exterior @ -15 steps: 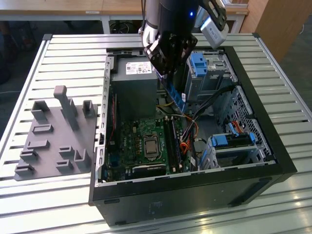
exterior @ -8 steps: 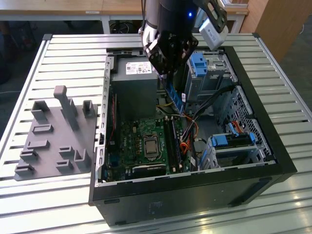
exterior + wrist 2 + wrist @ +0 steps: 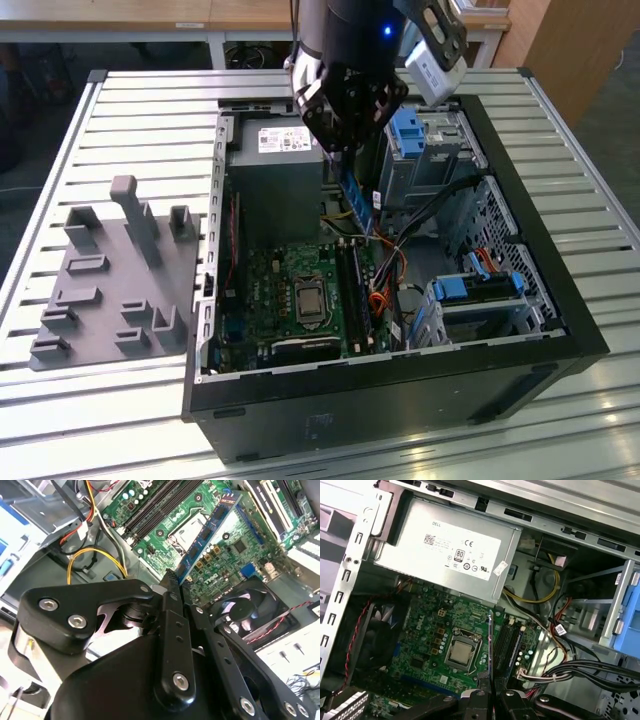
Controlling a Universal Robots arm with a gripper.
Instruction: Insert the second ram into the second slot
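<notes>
Second ram (image 3: 358,195) hangs clamped in the pincer (image 3: 345,150), above the memory slots (image 3: 355,290) inside the open case (image 3: 400,385). The approach seems to be in hand; seating the stick likely calls for squaring its edge over the second slot.

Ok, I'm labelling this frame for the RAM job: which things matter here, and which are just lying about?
In the job: gripper, shut on the second ram; memory slots on the motherboard.
Lying about: grey fixture tray, power supply, blue drive-bay clips, case fan.
</notes>
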